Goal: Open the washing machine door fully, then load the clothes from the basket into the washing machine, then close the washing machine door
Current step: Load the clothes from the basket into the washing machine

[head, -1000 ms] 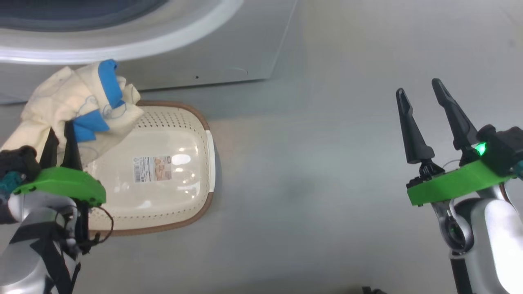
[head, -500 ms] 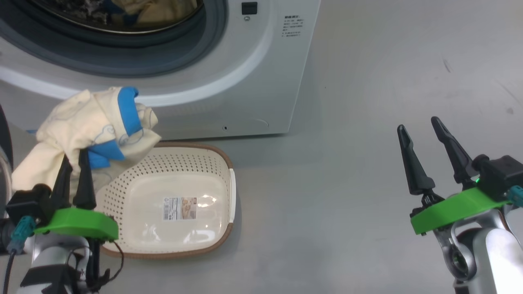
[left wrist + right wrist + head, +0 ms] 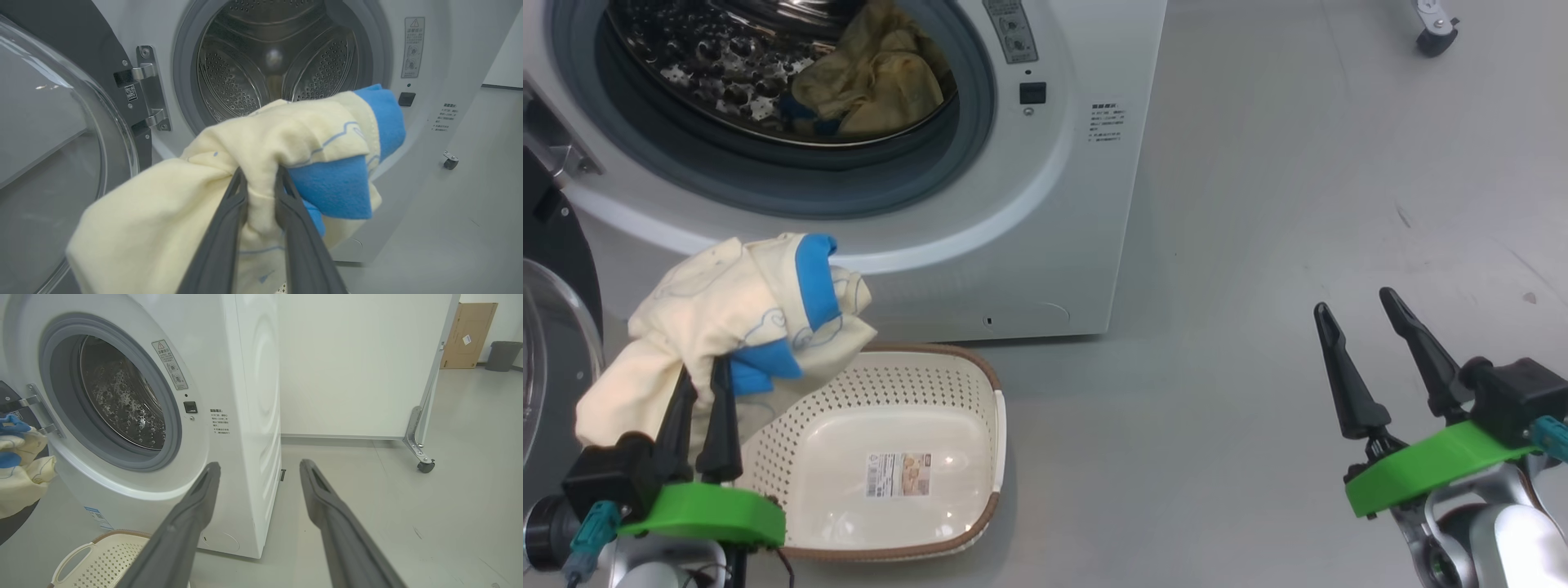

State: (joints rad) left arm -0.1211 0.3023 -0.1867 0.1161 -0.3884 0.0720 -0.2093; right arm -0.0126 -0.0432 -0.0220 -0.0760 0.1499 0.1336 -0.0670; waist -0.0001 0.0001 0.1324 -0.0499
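Tilting up since a second ago, the head camera now shows the drum point(image 3: 711, 57); the left pincer point(image 3: 706, 366) stays nipped nearly shut on the clothes point(image 3: 719, 302), bunched over the basket's point(image 3: 915, 384) left end before the open washer point(image 3: 1078, 204). Its door point(image 3: 53, 122) stands swung wide at left. Well to the right, the right pincer point(image 3: 1353, 300) hangs empty, fingers spread.

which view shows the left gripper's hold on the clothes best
The left wrist view: the left gripper shows close up, both fingers pinched on a fold of the clothes. The head view shows the grip from behind, small, with the bundle above the basket. The right wrist view catches an edge of the fabric.
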